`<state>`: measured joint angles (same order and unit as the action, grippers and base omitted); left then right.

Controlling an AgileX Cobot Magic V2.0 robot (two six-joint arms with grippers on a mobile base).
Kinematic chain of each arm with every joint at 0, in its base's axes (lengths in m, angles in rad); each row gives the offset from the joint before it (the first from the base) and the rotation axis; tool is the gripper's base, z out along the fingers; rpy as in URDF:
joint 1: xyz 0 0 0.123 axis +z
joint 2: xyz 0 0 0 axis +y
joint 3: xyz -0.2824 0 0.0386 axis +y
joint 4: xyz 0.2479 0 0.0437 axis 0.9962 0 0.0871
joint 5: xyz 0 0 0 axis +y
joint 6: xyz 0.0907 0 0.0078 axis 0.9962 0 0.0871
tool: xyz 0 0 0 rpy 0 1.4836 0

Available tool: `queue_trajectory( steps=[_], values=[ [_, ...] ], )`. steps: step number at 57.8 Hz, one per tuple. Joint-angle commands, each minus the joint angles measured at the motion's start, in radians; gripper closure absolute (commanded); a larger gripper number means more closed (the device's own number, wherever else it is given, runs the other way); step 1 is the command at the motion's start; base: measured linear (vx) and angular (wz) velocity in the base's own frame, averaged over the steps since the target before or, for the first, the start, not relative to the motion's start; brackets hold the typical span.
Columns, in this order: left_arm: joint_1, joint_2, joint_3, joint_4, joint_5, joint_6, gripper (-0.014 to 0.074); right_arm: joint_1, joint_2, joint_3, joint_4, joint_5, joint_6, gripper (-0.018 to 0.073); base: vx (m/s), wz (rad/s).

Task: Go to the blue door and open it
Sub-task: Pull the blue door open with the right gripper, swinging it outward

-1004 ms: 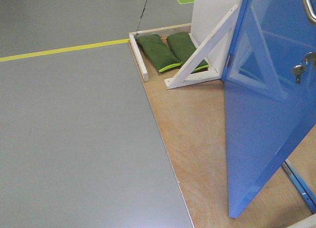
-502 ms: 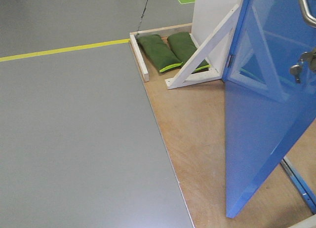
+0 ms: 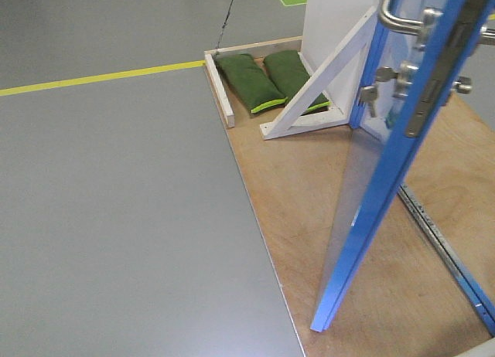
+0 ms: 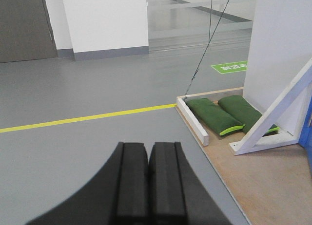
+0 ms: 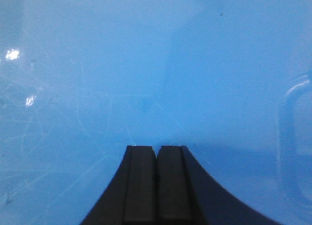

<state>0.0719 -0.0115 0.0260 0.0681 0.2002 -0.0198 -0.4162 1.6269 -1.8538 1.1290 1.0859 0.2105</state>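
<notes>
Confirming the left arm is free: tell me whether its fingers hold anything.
No, the left gripper has its black fingers shut together with nothing between them.

Blue door (image 3: 389,179) standing open, edge-on, upright; silver lever handle (image 3: 398,22) near top.

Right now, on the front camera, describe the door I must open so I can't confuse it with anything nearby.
Find the plywood platform right of the grey floor. On it, right of the green sandbags and the white braced panel, stands the blue door, edge-on to the camera. It alone is glossy bright blue with a silver lever handle.
</notes>
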Motion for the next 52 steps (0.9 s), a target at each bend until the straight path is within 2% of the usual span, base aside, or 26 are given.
queue_trajectory(
  steps=[1, 10, 17, 23, 38, 52],
  values=[
    [-0.002, -0.014, -0.024, -0.003, -0.083, -0.007, 0.0524, 0.046, -0.054, -0.036, 0.157, -0.098, -0.013, 0.0551, 0.0, 0.03],
    [-0.002, -0.014, -0.024, -0.003, -0.083, -0.007, 0.0524, 0.105, -0.05, -0.036, 0.143, -0.27, -0.013, 0.0551, 0.0, 0.06],
    [-0.002, -0.014, -0.024, -0.003, -0.083, -0.007, 0.0524, 0.138, -0.03, -0.036, 0.101, -0.341, -0.013, 0.0551, 0.0, 0.08],
    [-0.002, -0.014, -0.024, -0.003, -0.083, -0.007, 0.0524, 0.157, -0.003, -0.036, 0.068, -0.349, -0.013, 0.0551, 0.0, 0.07],
    [-0.002, -0.014, -0.024, -0.003, -0.083, -0.007, 0.0524, 0.194, 0.024, -0.036, 0.08, -0.352, -0.013, 0.0551, 0.0, 0.02],
    [-0.002, -0.014, -0.024, -0.003, -0.083, -0.007, 0.0524, 0.194, 0.023, -0.036, 0.077, -0.349, -0.013, 0.0551, 0.0, 0.0]
  ],
)
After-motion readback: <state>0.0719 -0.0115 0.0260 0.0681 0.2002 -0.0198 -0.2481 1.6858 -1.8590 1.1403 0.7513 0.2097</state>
